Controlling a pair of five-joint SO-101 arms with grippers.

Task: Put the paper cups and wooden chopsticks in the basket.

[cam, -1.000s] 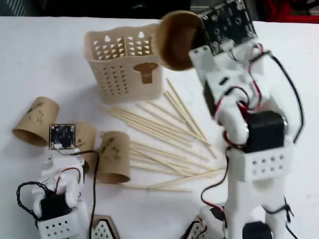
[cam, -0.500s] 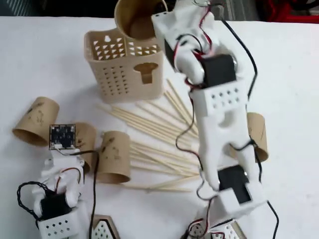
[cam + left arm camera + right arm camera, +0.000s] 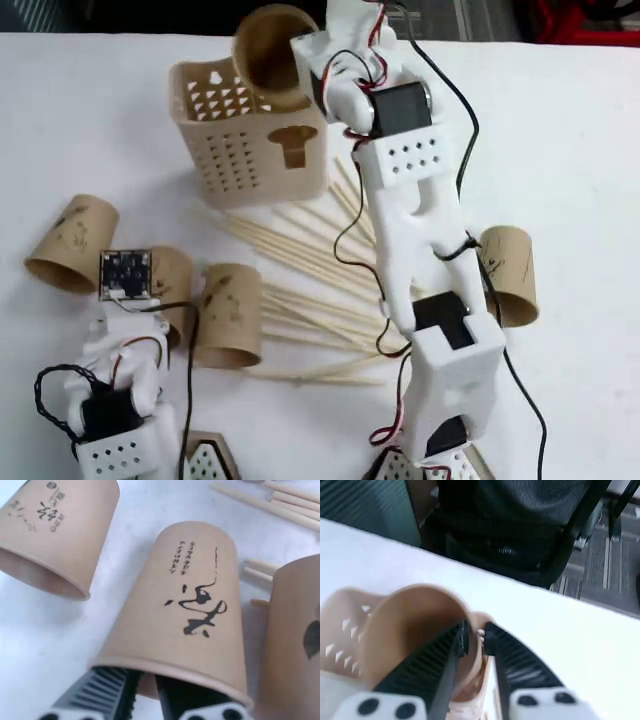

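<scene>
The white worktop [image 3: 560, 150] is the biggest thing in the high view by far. Next is my right arm [image 3: 410, 215], which runs from the bottom right of the frame up to the top centre.

The basket [image 3: 240, 150] stands upright, upper left of centre, with its open top facing up. Just below and to the right of it, the wooden chopsticks [image 3: 300, 250] lie flat in a loose fan across the middle of the frame. Some of them pass under my right arm.

Cups next. The carried cup [image 3: 270, 55] is at top centre, tilted with its mouth toward the camera, right over the basket's back right corner. My right end effector [image 3: 472, 632] is clamped on its rim, one finger inside the mouth and one outside, with hardly any gap between them.

Three more cups lie on their sides in a row at middle left:
- The far-left cup [image 3: 72, 243] is nearest the left edge.
- The middle cup [image 3: 175, 280] is just beside it.
- The third cup [image 3: 228, 315] touches the near ends of the chopsticks.

A lone cup [image 3: 505, 275] lies on its side at right of centre, just beside my right arm.

My left arm [image 3: 115, 400] sits in the lower left corner. My left end effector [image 3: 145, 695] is right at the mouth of the middle cup, touching its rim. It's loose, not clenched on the rim.
</scene>
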